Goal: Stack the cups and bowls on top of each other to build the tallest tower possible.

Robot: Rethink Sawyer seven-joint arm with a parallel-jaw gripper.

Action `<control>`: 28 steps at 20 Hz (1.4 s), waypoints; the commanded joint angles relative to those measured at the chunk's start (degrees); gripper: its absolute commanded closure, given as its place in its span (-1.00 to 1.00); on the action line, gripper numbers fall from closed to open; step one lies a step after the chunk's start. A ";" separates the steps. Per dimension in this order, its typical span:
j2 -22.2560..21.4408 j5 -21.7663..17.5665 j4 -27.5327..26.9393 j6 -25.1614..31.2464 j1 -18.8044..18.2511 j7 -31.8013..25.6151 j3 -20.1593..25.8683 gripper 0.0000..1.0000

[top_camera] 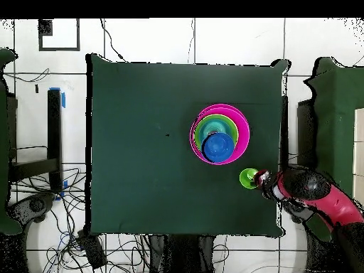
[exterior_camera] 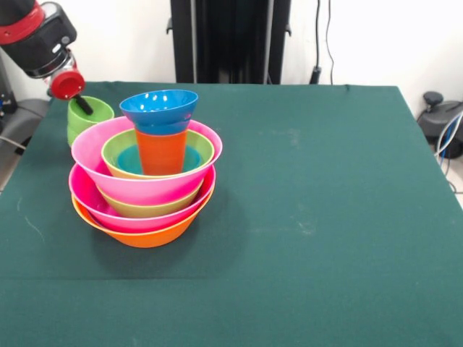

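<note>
The tower (exterior_camera: 145,195) stands on the left of the table: a large orange bowl (exterior_camera: 145,236) lowest, then pink and green bowls nested alternately. Inside the top green bowl (exterior_camera: 116,154) an orange-red cup (exterior_camera: 161,153) stands upright. A dark blue bowl (exterior_camera: 159,107) rests on that cup, and from above it (top_camera: 218,146) hides the cup. Behind and left of the tower a light green cup (exterior_camera: 90,121) stands on the cloth. My gripper (exterior_camera: 81,103) dips into its mouth. In the overhead view the gripper (top_camera: 260,176) meets the green cup (top_camera: 248,178) close to the table's right edge.
The green cloth table (exterior_camera: 325,217) stretches wide to the right of the tower. The green cup sits near the table's corner edge. Cables and a black device (exterior_camera: 441,119) lie off the table at the right.
</note>
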 commanded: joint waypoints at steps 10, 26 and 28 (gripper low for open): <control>-0.50 -4.87 -4.99 6.79 1.39 -15.54 4.19 1.00; -11.37 -2.27 4.90 9.15 0.81 -12.97 3.66 1.00; -13.44 -1.66 6.14 10.50 0.82 -12.84 3.67 1.00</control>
